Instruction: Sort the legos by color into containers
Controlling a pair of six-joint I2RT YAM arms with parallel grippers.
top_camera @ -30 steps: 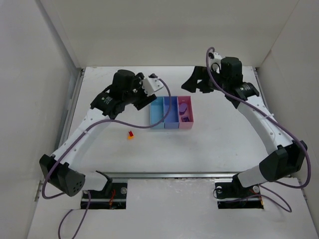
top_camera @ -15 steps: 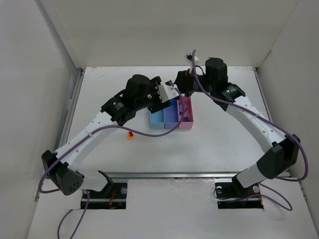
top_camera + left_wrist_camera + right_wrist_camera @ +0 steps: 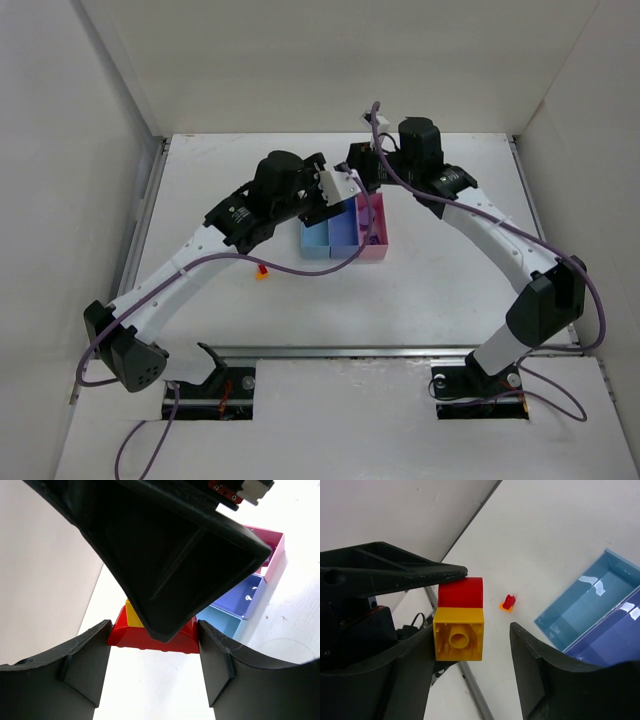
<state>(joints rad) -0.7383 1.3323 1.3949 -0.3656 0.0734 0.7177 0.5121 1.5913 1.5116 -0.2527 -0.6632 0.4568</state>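
Observation:
My left gripper (image 3: 335,188) (image 3: 154,628) is shut on a red brick (image 3: 150,639) with a yellow brick (image 3: 459,632) stuck to it, held in the air above the bins. My right gripper (image 3: 354,166) (image 3: 492,645) is open around the yellow brick, which touches only its left finger (image 3: 410,670). The red brick (image 3: 461,592) shows behind the yellow one. The joined bins stand below: light blue (image 3: 315,240), periwinkle (image 3: 343,236), pink (image 3: 374,226). A purple piece (image 3: 371,240) lies in the pink bin. A small red-on-orange lego (image 3: 262,270) (image 3: 508,603) lies on the table left of the bins.
White walls enclose the table on the left, back and right. A metal rail (image 3: 380,351) runs along the near edge. Purple cables hang from both arms. The two grippers are almost touching each other.
Both arms have swung inward over the bins. The right gripper has moved left until its jaws straddle the yellow brick held out by the left gripper.

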